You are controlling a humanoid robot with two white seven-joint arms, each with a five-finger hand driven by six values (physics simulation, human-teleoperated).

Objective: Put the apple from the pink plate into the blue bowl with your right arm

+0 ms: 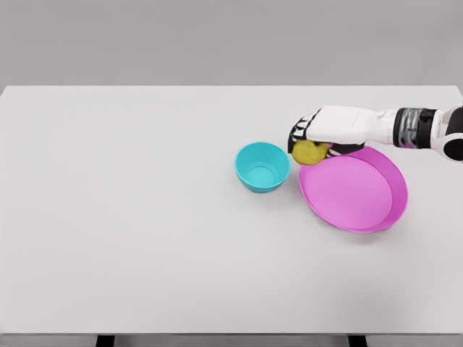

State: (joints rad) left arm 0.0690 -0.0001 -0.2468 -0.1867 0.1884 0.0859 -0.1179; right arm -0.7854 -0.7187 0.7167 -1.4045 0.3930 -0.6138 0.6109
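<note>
Yellow-green skin is all that can be made out of the apple [309, 152], since its upper part is covered by the right hand [312, 139] and only its lower half shows beneath the fingers. The fingertips themselves are hard to separate: dark pads are seen at the hand's left edge, curled down around the fruit, so the hand is closed on the apple. The right arm is cut off by the picture's right edge, where only its white forearm and a grey-and-black wrist joint are seen. The left arm is not seen at all.

The apple is held at the upper left rim of the pink plate [391, 210], over the edge nearest the blue bowl [262, 167]; whether it is lifted clear of the plate or touches the rim cannot be told. The plate's far rim is partly hidden behind the hand. The bowl is seen just beside the plate on the white worktop [145, 217], its inside bare.
</note>
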